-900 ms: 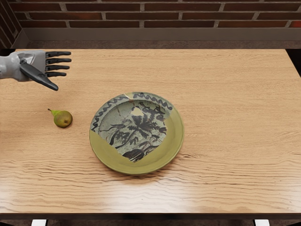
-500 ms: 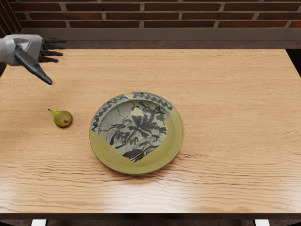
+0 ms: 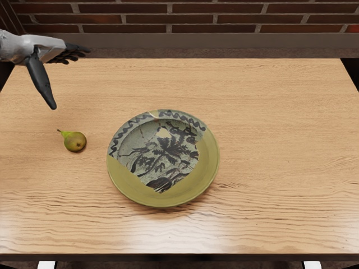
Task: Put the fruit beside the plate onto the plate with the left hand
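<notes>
A small green-yellow pear (image 3: pixel 74 140) lies on the wooden table, just left of the plate and not touching it. The plate (image 3: pixel 206 162) is olive green with a dark leaf pattern and sits near the table's middle. My left hand (image 3: pixel 51 61) hovers at the upper left, well behind the pear and above the table's far edge. Its fingers are spread and hold nothing; the thumb (image 3: pixel 41 81) points down towards the table. The right arm is out of view.
The table (image 3: pixel 280 140) is light wood with its far edge against a brick wall (image 3: pixel 196 14). Its front edge runs along the bottom of the view.
My left hand has risen and drawn back towards the upper left corner, rotating so the thumb now points downward. The pear and plate have not moved.
</notes>
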Controlling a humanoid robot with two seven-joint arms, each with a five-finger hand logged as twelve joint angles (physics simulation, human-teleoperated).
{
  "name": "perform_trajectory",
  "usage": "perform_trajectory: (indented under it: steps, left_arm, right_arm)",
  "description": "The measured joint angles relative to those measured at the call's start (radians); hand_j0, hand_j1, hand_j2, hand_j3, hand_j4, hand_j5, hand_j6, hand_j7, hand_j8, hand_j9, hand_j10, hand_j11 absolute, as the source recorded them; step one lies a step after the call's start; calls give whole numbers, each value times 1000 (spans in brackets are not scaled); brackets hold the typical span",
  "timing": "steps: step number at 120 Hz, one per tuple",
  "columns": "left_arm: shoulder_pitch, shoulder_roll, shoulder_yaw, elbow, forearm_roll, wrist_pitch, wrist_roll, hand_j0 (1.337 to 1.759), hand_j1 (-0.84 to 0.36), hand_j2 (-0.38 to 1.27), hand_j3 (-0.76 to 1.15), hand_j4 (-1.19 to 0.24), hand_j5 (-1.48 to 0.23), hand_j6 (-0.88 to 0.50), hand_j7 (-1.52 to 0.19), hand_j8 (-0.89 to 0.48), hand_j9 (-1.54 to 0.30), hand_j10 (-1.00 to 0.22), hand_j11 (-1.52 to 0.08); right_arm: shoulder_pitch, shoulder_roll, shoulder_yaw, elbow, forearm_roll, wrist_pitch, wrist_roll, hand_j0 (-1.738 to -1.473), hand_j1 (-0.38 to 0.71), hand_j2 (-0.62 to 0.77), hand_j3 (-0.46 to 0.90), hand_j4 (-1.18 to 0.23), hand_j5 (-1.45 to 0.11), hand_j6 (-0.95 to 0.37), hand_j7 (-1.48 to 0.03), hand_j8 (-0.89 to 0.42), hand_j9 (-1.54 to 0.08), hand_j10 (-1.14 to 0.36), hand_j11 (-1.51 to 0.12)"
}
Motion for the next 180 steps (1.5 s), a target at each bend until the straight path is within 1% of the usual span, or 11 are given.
perform_trajectory:
  steps: [14, 33, 40, 54, 67, 75, 89, 123, 147, 163, 180]
  left_arm:
    - [-3, -22, 2, -43, 93, 0, 0, 1658, 349, 0, 0, -4, -1, -5, 0, -5, 0, -3, 0]
    - [-2, -50, 13, -61, 176, 0, 2, 1658, 349, 0, 0, -4, -1, -6, 0, -5, 0, -4, 0]
    - [-14, -61, 28, -63, 189, 0, 8, 1658, 349, 1, 0, -4, -1, -5, 0, -5, 0, -3, 0]
    - [-15, -77, 62, -65, 206, 0, 17, 1658, 349, 0, 0, -4, -1, -5, 0, -5, 0, -3, 0]
    - [-1, -81, 77, -66, 227, 0, 24, 1658, 349, 0, 0, -4, -1, -5, 0, -5, 0, -3, 0]
    - [4, -115, 92, -66, 246, 0, 34, 1658, 349, 0, 0, -4, -1, -5, 0, -5, 0, -3, 0]
    - [10, -120, 116, -67, 275, 0, 41, 1658, 349, 0, 0, -4, -1, -5, 0, -5, 0, -3, 0]
    - [60, -137, 132, -96, 366, 0, 44, 1658, 349, 0, 0, -4, -1, -5, 0, -4, 0, -3, 0]
    - [91, -135, 133, -101, 417, 0, 44, 1658, 349, 0, 0, -4, -1, -5, 0, -4, 0, -3, 0]
    - [94, -129, 133, -110, 438, 0, 42, 1658, 349, 1, 0, -4, -1, -5, 0, -5, 0, -3, 0]
    - [100, -123, 133, -135, 444, 0, 42, 1658, 346, 1, 0, -7, -5, -8, -4, -8, -4, -6, -4]
  right_arm:
    - [0, 0, 0, 0, 0, 0, 0, -1658, -320, -5, 0, -24, -31, -24, -31, -24, -31, -24, -31]
    - [0, 0, 0, 0, 0, 0, 0, -1658, -320, -5, 0, -24, -31, -24, -31, -24, -31, -24, -31]
    - [0, 0, 0, 0, 0, 0, 0, -1658, -320, -5, 0, -25, -32, -25, -32, -25, -32, -24, -32]
    - [0, 0, 0, 0, 0, 0, 0, -1658, -320, -5, 0, -24, -31, -25, -31, -24, -31, -24, -31]
    - [0, 0, 0, 0, 0, 0, 0, -1658, -320, -5, 0, -24, -31, -24, -31, -24, -31, -24, -31]
    - [0, 0, 0, 0, 0, 0, 0, -1658, -320, -5, 0, -24, -31, -25, -31, -24, -31, -24, -31]
    - [0, 0, 0, 0, 0, 0, 0, -1658, -320, -5, 0, -24, -31, -25, -31, -24, -31, -24, -31]
    - [0, 0, 0, 0, 0, 0, 0, -1658, -320, -5, 0, -25, -32, -25, -31, -25, -32, -24, -32]
    - [0, 0, 0, 0, 0, 0, 0, -1658, -320, -5, 0, -25, -31, -25, -31, -24, -31, -24, -31]
    - [0, 0, 0, 0, 0, 0, 0, -1658, -320, -5, 0, -24, -31, -25, -31, -24, -31, -24, -31]
    - [0, 0, 0, 0, 0, 0, 0, -1658, -320, -5, 0, -24, -31, -25, -31, -24, -31, -24, -31]
